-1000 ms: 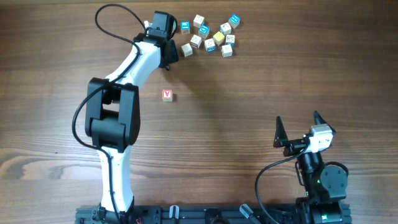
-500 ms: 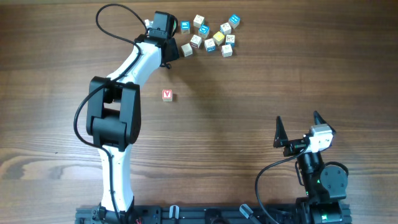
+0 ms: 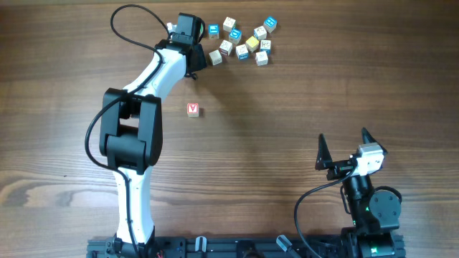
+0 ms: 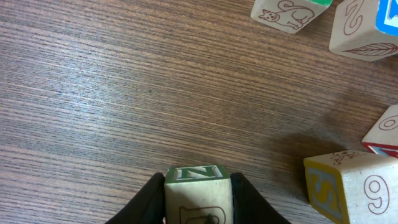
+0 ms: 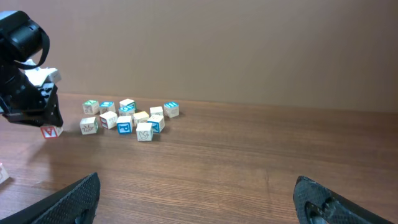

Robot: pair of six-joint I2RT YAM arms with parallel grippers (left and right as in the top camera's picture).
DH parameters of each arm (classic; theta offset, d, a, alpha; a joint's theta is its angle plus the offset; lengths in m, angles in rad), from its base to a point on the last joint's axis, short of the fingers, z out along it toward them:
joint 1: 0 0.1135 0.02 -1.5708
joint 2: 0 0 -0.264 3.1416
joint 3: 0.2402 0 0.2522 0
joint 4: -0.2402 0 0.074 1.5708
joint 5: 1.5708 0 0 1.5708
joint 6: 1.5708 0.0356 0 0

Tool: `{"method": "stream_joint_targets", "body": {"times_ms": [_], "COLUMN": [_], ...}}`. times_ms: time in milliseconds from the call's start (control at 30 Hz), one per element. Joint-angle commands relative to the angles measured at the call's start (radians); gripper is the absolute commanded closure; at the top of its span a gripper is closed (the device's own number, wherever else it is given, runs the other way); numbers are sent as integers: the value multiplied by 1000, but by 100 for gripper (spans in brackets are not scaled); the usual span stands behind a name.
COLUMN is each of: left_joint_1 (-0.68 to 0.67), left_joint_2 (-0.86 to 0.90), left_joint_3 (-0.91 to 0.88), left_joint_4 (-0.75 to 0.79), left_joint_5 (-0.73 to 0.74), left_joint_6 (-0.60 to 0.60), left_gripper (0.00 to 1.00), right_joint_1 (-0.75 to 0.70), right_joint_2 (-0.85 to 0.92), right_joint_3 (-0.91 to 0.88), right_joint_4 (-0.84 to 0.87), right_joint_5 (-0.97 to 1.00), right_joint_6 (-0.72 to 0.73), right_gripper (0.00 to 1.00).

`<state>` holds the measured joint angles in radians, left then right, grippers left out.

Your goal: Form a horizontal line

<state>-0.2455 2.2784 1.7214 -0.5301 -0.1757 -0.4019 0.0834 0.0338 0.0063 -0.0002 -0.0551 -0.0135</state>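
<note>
The left hand [image 3: 196, 64] sat at the far side of the table [image 3: 287, 107], just left of a loose bunch [image 3: 242, 41] of letter cubes. From its wrist view, its two dark fingers [image 4: 147, 200] were closed against both sides of one whitish cube, the N cube [image 4: 198, 198], which had a green "N" on its top face and stood on the wood. That cube was hidden under the hand in the overhead view, so its exact spot there could not be told.

Beside it in the wrist view, to the right, stood a cube with a "9" [image 4: 352, 186] and a yellow-and-blue side, near but apart from the N cube. A red-edged cube [image 4: 385, 130] showed at the right edge. Far off, a cube with a cat drawing [image 4: 285, 12] and another with a blue border [image 4: 364, 28] lay at the top.

The A cube [image 3: 192, 110], whitish with a red "A", stood alone on the table, nearer than the bunch and well apart from it, touching no other cube. It lay just right of the left arm [image 3: 143, 93].

The right hand [image 3: 343, 136] was at the near right, well apart from every cube, with its fingers spread wide and nothing between them.
</note>
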Motion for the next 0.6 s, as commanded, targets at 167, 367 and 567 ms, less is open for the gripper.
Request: {"method": "stream_joint_targets", "body": {"times_ms": [167, 367, 567], "left_joint_1": [8, 8, 6], "left_joint_2": [-153, -372, -471], "left_joint_3": [7, 7, 7], "left_joint_4": [-6, -126, -303], "left_joint_5": [-17, 7, 222], "left_joint_6": [37, 58, 56], "left_gripper": [82, 86, 91], "right_joint_1": [-5, -5, -5], "right_joint_2": [-5, -5, -5], "right_joint_3": [-1, -1, -1], "right_joint_4": [2, 2, 2], "right_joint_5": [-5, -5, -5], "right_joint_6": [-11, -11, -11], "right_gripper": [0, 0, 0]}}
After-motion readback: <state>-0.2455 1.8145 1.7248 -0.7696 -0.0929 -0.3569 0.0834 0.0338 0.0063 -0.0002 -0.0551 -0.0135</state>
